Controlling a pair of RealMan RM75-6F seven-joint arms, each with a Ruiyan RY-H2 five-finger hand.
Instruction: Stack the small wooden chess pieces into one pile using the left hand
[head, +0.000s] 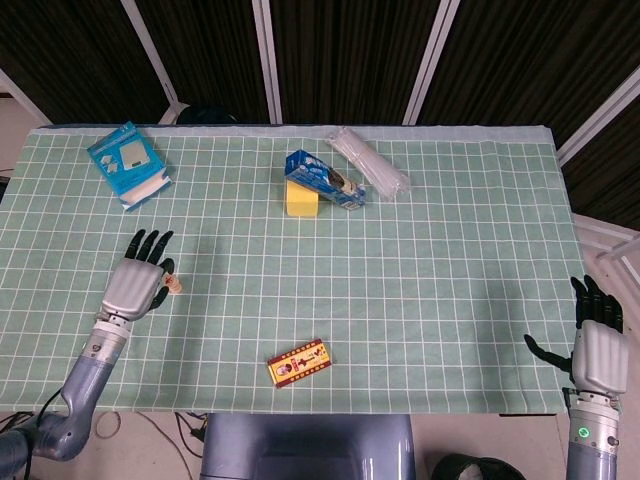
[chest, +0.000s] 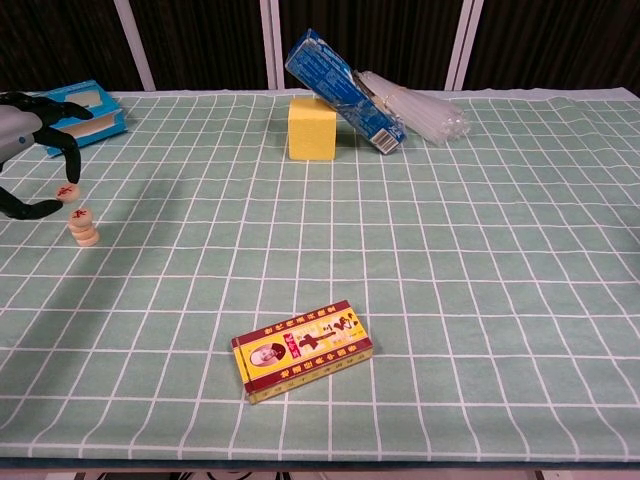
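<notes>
Across my green checked tablecloth (head: 420, 250), dark slatted panels behind, I see a blue box (head: 128, 163), yellow block (chest: 312, 127) and red card pack (chest: 302, 351).
My left hand (chest: 28, 125), cut off at the frame's edge, pinches one chess piece (chest: 67, 189) just above the small pile (chest: 84, 226); my right hand (head: 597, 342) hangs off the table's corner, fingers spread, holding nothing.

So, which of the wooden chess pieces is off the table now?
The one with the red mark, pinched by the left robot hand and lifted. The other pieces sit stacked on the cloth, just below and to its right.
</notes>
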